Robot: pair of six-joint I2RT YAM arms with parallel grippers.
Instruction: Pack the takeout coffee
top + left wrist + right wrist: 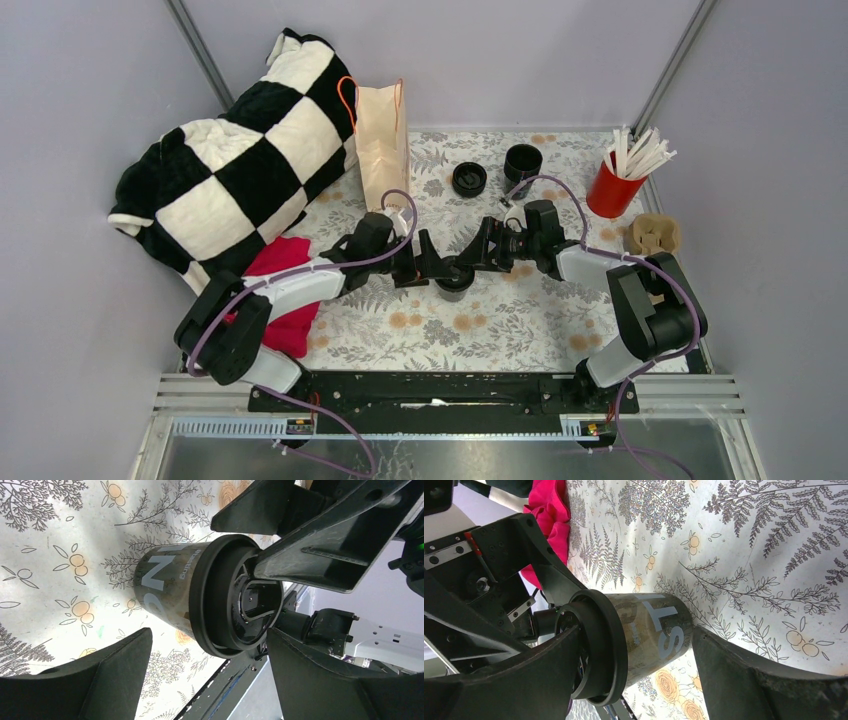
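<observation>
The takeout coffee (453, 277), a small black cup with a round black lid, stands upright mid-table. My left gripper (428, 268) is open just left of it. In the left wrist view the cup (165, 587) sits past and between my spread fingers (105, 680). My right gripper (478, 258) is open on the cup's right. In the right wrist view one finger (524, 680) lies over the lid (606, 645) and the other finger (769, 680) is beside the cup's base. The left wrist view shows that right finger (330, 550) touching the lid top.
A tan paper bag (382, 150) stands at the back. Behind the cup are a squat stack of black lids (469, 178) and a stack of lidless black cups (522, 160). A red cup with sticks (610, 192) and a cardboard carrier (653, 235) are right. A checkered blanket (240, 170) and red cloth (285, 300) lie left.
</observation>
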